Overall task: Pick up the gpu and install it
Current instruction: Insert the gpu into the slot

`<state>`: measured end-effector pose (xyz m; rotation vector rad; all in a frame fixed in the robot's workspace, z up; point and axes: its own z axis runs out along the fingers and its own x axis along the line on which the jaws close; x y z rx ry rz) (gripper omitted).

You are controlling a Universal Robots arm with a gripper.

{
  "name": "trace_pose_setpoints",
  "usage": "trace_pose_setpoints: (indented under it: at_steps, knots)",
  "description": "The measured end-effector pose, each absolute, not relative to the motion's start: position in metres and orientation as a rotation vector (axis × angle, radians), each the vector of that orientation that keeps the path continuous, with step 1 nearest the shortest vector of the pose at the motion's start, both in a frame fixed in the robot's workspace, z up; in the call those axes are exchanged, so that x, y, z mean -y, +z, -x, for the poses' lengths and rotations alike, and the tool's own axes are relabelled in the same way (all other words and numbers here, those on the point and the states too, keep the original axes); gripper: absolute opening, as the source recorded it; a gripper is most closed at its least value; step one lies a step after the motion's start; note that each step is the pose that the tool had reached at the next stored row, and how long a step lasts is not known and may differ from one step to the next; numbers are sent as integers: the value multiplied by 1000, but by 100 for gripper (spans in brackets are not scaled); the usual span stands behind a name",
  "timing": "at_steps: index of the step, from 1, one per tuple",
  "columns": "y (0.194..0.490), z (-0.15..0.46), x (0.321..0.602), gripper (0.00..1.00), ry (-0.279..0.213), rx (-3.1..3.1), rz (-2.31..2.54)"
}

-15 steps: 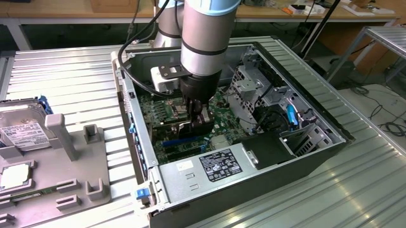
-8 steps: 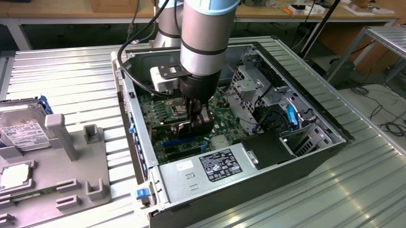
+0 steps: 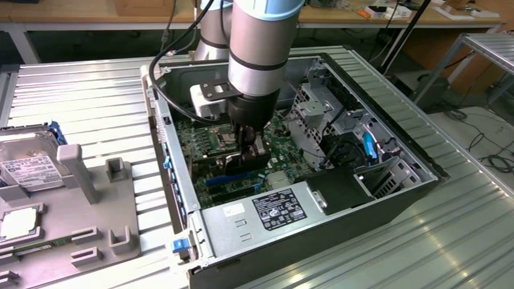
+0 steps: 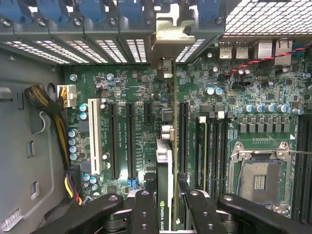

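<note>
The arm is reaching down into the open computer case (image 3: 386, 180) at the middle of the exterior view, and its gripper (image 3: 245, 155) is pinching the gpu (image 3: 233, 161) just above the green motherboard (image 3: 281, 135). In the wrist view the gripper (image 4: 168, 204) is showing at the lower middle of the frame, its two black fingers (image 4: 144, 209) closing on either side of the gpu (image 4: 165, 165), which is being held on edge. The card is looking like a thin green board seen edge-on, with a black cooler block carrying white lettering on one face and a silver metal bracket (image 4: 170, 41) at its far end, up at the top middle of the frame against the slotted rear wall of the case. It is standing over the motherboard (image 4: 126, 87) between the long black slots (image 4: 130, 141). A hard drive (image 3: 28, 162) is lying in the grey tray (image 3: 80, 223) at the left edge of the exterior view.
</note>
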<state>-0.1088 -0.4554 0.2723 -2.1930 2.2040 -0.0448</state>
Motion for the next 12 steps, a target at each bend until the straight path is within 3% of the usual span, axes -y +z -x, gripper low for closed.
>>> trace_pose_setpoints:
  at_steps: [12]
  knots:
    - [272,115,455,27,-48,-2201,2193]
